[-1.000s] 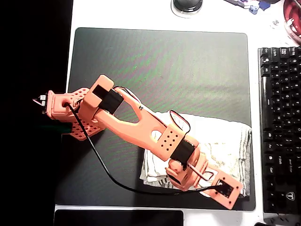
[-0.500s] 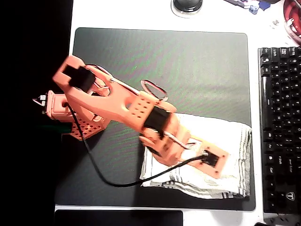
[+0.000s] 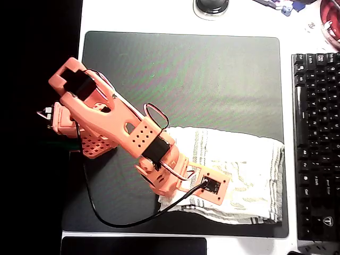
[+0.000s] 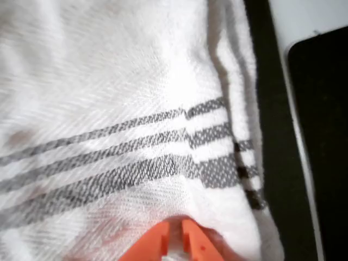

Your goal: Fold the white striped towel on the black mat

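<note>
The white striped towel (image 3: 244, 159) lies folded and wrinkled on the lower right part of the black mat (image 3: 212, 69). My orange gripper (image 3: 169, 187) hangs over the towel's lower left corner, its fingers hidden under the wrist in the overhead view. In the wrist view the towel (image 4: 109, 81) shows three grey stripes. My gripper (image 4: 175, 239) at the bottom edge has its tips pressed together, with cloth bunched around them and a white sliver between them. A strip of the mat (image 4: 272, 109) runs along the towel's right edge.
A black keyboard (image 3: 316, 143) lies right of the mat. A flat black slab (image 3: 133, 247) sits past the mat's near edge and appears in the wrist view as the black slab (image 4: 326, 136). The arm's base (image 3: 69, 125) stands at the mat's left edge, and a black cable (image 3: 106, 202) loops over the mat.
The arm has risen and drawn back to the left, from the towel's lower right corner to its lower left. The towel's near edge now shows stacked layers.
</note>
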`<action>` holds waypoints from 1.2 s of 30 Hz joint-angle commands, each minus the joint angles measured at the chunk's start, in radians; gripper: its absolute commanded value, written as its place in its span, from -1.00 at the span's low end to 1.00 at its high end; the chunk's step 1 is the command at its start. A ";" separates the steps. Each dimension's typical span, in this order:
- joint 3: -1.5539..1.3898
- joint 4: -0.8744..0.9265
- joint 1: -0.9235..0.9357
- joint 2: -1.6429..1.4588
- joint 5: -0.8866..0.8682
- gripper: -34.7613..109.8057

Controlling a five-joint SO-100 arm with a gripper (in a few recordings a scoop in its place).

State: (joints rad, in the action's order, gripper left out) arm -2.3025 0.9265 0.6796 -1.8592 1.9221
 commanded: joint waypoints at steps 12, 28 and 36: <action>0.172 0.009 -0.055 -0.117 -0.074 -0.46; 0.546 -0.405 -0.236 0.460 -0.232 -0.46; 0.769 -0.505 -0.256 0.726 -0.304 -0.46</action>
State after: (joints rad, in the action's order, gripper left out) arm -1.6291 0.4357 0.4310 -1.1735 1.6168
